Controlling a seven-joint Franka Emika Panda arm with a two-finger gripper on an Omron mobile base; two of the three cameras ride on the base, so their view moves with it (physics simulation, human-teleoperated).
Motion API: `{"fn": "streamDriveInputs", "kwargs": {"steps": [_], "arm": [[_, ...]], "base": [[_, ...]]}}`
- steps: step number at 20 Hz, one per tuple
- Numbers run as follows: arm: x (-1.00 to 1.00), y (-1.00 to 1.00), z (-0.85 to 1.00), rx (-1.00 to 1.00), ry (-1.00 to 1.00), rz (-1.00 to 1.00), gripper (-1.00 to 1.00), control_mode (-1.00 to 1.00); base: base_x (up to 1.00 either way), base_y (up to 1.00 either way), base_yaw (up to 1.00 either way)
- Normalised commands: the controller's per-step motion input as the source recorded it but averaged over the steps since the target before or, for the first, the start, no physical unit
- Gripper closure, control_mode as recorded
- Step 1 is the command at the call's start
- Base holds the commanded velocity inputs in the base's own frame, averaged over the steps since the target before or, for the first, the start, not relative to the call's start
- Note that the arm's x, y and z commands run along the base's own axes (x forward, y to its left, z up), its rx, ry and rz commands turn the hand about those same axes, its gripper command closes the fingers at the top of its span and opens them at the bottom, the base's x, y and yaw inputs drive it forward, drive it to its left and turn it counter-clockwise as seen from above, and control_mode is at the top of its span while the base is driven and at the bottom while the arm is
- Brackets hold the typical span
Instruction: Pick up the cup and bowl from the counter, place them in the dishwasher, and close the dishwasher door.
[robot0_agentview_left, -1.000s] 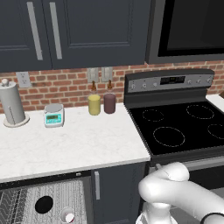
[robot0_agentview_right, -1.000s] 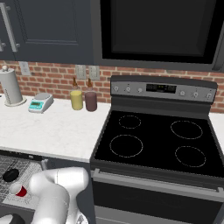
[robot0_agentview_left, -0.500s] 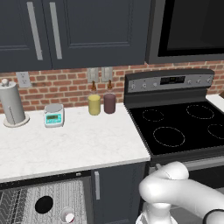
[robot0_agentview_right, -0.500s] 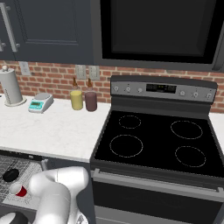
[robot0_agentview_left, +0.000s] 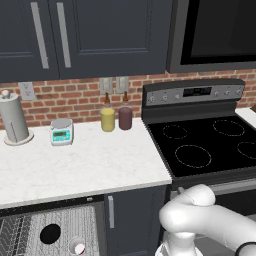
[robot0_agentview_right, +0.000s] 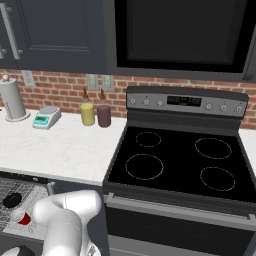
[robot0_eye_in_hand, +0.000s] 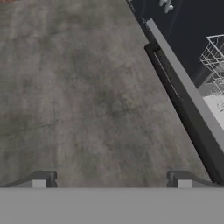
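The dishwasher door (robot0_eye_in_hand: 192, 100) is what is left to deal with: it hangs open, a dark slab crossing the right side of the hand view edge-on above the grey floor (robot0_eye_in_hand: 78, 87), with a dark bar running along it that I take for the handle. The cup (robot0_agentview_right: 20, 217) and the bowl (robot0_agentview_right: 11, 200) already lie in the wire rack (robot0_agentview_left: 65, 230) of the dishwasher (robot0_agentview_left: 50, 235), under the edge of the counter (robot0_agentview_left: 85, 165), the cup tipped on its side just beside the bowl. The gripper (robot0_eye_in_hand: 111, 181) is down near the floor beside the door, its fingers spread fully wide and holding nothing. I'd expect the door to be stiff, flat and fairly heavy, swinging on a bottom hinge, so it wants pushing or lifting rather than pinching. The best place looks to be the outer edge by the bar, farthest from the hinge. The smooth face could let the fingers slide.
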Motion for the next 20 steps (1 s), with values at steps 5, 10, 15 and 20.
{"fn": "streamDriveInputs", "kwargs": {"steps": [5,10,15,20], "arm": [[-0.72,0.0,0.0,0.0,-0.02,0.0,-1.0,-1.0],[-0.72,0.0,0.0,0.0,-0.02,0.0,-1.0,-1.0],[-0.62,0.0,-0.02,0.0,0.0,0.0,-1.0,-1.0],[-0.74,0.04,-0.13,0.0,0.0,0.0,-1.0,-1.0]], "base": [[0.0,0.0,0.0],[0.0,0.0,0.0],[0.0,0.0,0.0],[0.0,0.0,0.0]]}}
